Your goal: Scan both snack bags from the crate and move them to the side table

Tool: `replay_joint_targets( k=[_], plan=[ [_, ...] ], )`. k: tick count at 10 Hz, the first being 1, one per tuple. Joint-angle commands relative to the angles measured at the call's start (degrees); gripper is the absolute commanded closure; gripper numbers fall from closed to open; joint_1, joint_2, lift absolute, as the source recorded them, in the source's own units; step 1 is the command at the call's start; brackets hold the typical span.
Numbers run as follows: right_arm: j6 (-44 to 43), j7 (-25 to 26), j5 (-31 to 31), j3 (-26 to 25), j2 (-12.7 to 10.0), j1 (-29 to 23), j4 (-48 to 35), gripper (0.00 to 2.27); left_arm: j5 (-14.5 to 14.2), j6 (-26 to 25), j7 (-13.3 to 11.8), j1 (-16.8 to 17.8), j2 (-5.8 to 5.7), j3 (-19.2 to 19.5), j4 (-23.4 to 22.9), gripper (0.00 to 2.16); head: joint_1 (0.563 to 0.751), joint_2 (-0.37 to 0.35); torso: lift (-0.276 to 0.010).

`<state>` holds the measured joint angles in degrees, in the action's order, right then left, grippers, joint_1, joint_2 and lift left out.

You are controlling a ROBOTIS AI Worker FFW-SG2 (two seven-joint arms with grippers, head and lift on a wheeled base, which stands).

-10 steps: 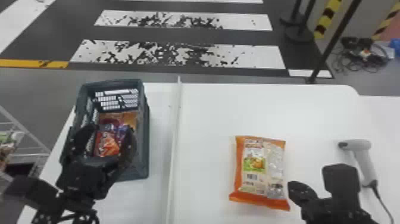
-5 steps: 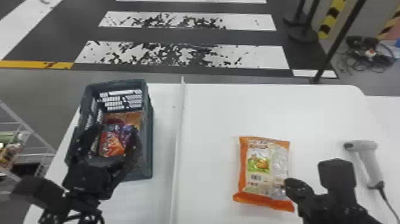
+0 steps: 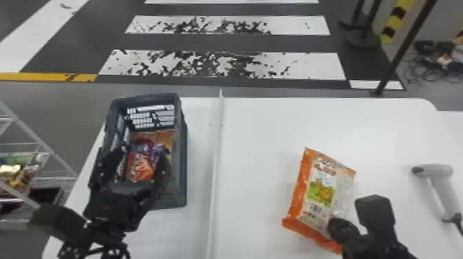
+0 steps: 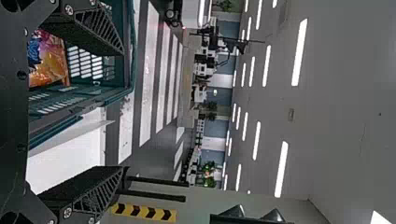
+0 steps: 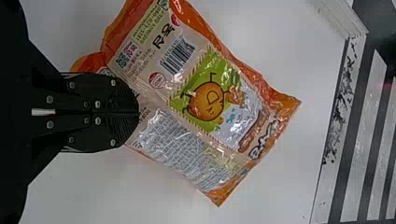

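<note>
where the flat black fingers of the right gripper (image 5: 138,112) meet, pressed together, they appear to pinch or press the orange and clear plastic snack bag (image 5: 210,102) near one end, with most of it reaching out beyond the tips. that contact near the end probably serves the scan, since the printed barcode (image 5: 178,55) stays uncovered and needs a clear line to a reader. the bag looks slightly askew against the white table (image 3: 258,131); whether it is lifted or resting there, i can't tell. just beyond, to the robot's right, lies the pale grey handheld scanner (image 3: 443,196), likely the next thing to line the barcode up with.

across the thin white raised strip (image 3: 217,155), the left gripper (image 3: 143,155) hangs over the dark green plastic crate (image 3: 181,155), fingers wide apart and nothing between them, perhaps placed there for a later pick. red, orange and purple packets (image 3: 139,168) lie inside; which is the second bag, i can't tell.
</note>
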<state>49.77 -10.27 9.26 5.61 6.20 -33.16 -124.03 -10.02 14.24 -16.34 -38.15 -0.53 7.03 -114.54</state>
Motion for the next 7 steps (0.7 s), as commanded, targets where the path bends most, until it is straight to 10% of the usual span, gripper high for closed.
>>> replay_joint_targets(
  k=[1, 7],
  plan=[
    [-0.4, 0.0, 0.5, 0.5, 0.0, 0.8, 2.0, 2.25, -0.1, 0.2, 0.0, 0.0, 0.0, 0.2, 0.1, 0.13, 0.695, 0.07, -0.075],
    [5.0, 0.3, 3.0, -0.2, 0.0, -0.9, -10.9, 2.25, -0.4, 0.9, -0.3, -0.1, 0.09, 0.2, 0.2, 0.13, 0.695, 0.053, -0.075]
  ],
)
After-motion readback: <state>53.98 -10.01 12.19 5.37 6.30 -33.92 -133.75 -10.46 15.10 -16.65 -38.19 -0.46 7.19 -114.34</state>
